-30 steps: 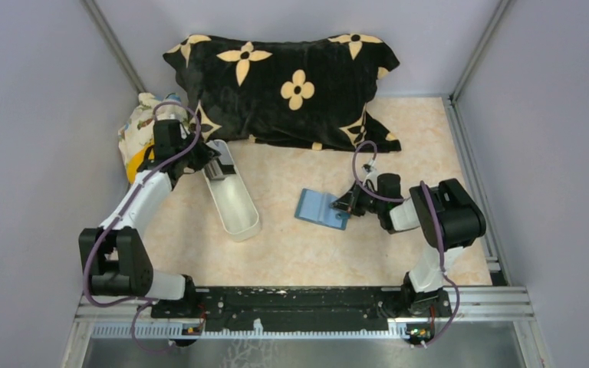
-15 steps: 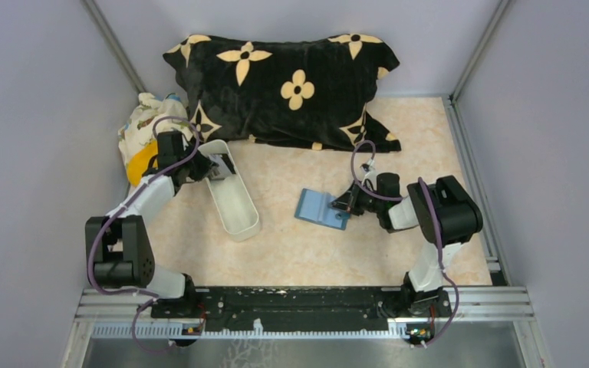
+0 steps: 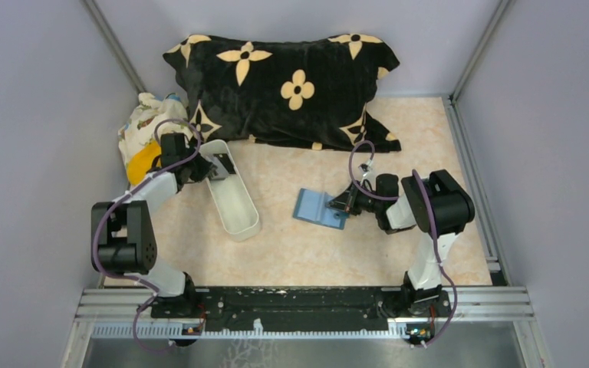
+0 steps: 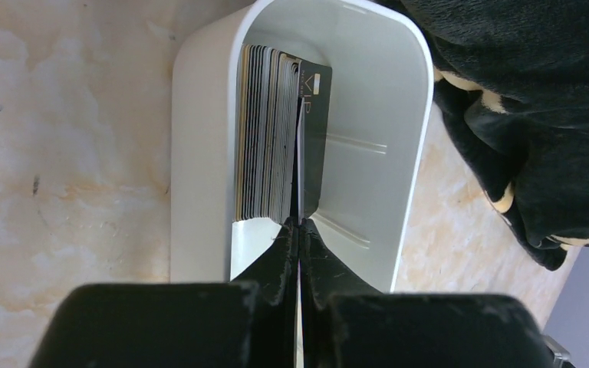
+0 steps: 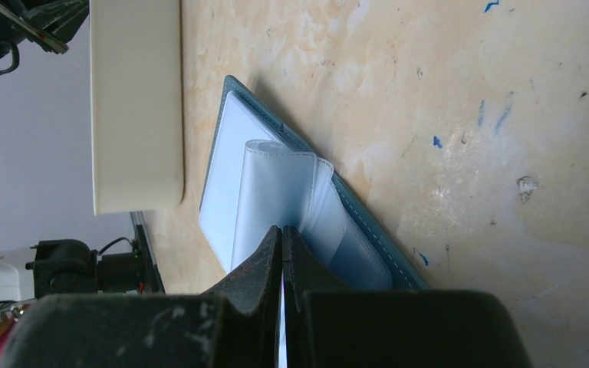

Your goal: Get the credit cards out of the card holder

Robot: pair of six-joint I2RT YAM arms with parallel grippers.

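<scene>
The left gripper [image 4: 299, 224] is clamped on a pale card [image 4: 316, 138] inside the white tray [image 4: 188, 153], beside the stacked cards [image 4: 264, 130]. The right gripper [image 5: 282, 230] pinches a clear sleeve [image 5: 276, 180] of the card holder [image 5: 218, 184], right of the tray. Releasing at a tilt could topple the stack.

Near ends of the white tray [image 4: 199, 192] and the card holder [image 5: 226, 184] are hidden behind the jaws. The credit cards [image 4: 264, 138], seen edge-on, cannot be counted.
</scene>
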